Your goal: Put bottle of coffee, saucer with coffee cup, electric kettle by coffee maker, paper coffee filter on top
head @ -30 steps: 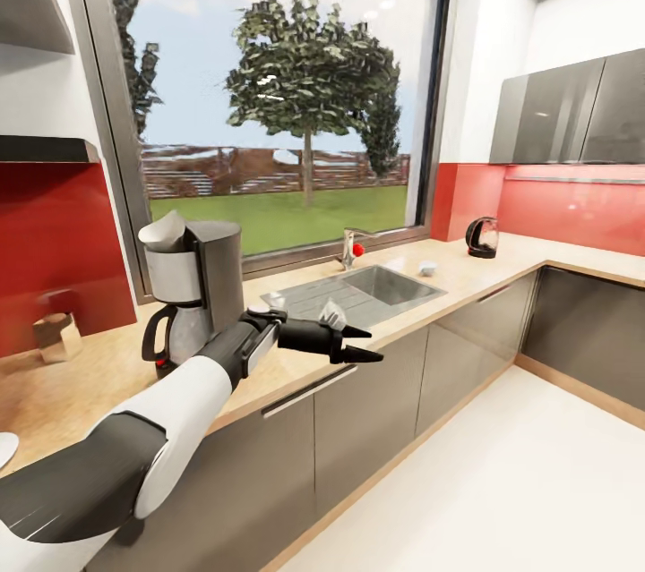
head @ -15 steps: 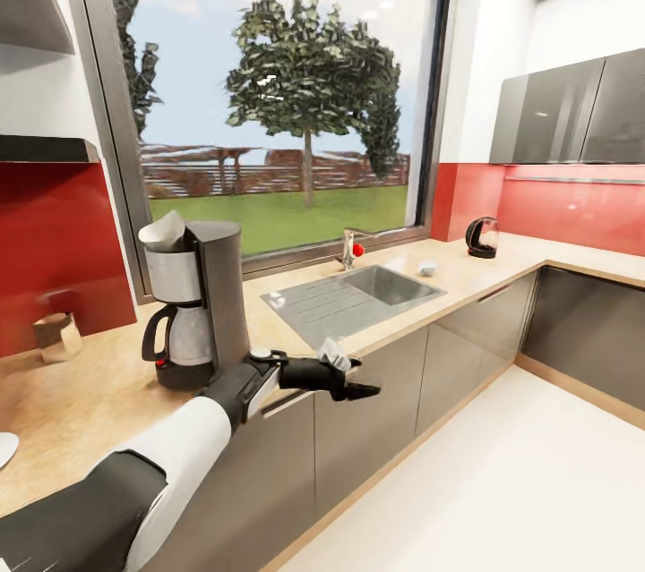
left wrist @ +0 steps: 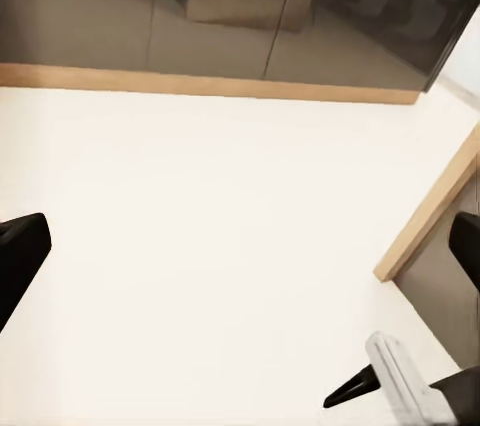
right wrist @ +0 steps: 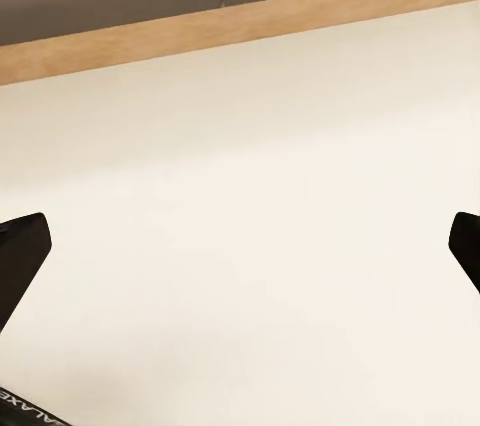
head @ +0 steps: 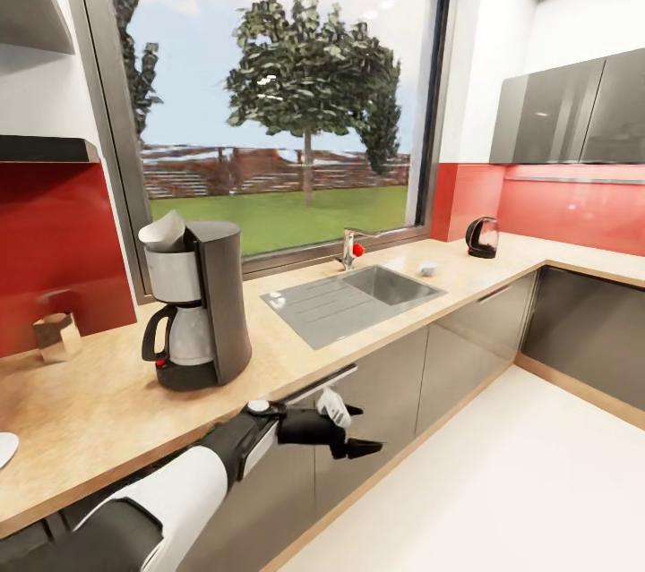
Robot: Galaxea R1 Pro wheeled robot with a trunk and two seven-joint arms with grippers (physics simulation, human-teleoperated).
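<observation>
Left gripper [head: 351, 431] has dropped below desk [head: 107, 411] edge, well clear of coffee maker [head: 199, 303], fingers spread, empty. Right gripper [right wrist: 240, 246] likewise released. Paper coffee filter [head: 164, 232] already atop coffee maker. Electric kettle [head: 482, 237], coffee cup [head: 427, 268] far right of it: fetch next.

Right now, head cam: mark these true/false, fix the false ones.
1. A paper coffee filter sits on top of the coffee maker. True.
2. The electric kettle stands beside the coffee maker. False: it is far along the kitchen countertop, past the sink.
3. The left gripper hangs below the countertop edge, before the cabinet fronts. True.
4. The coffee cup is on the saucer. False: it sits alone by the sink.
</observation>
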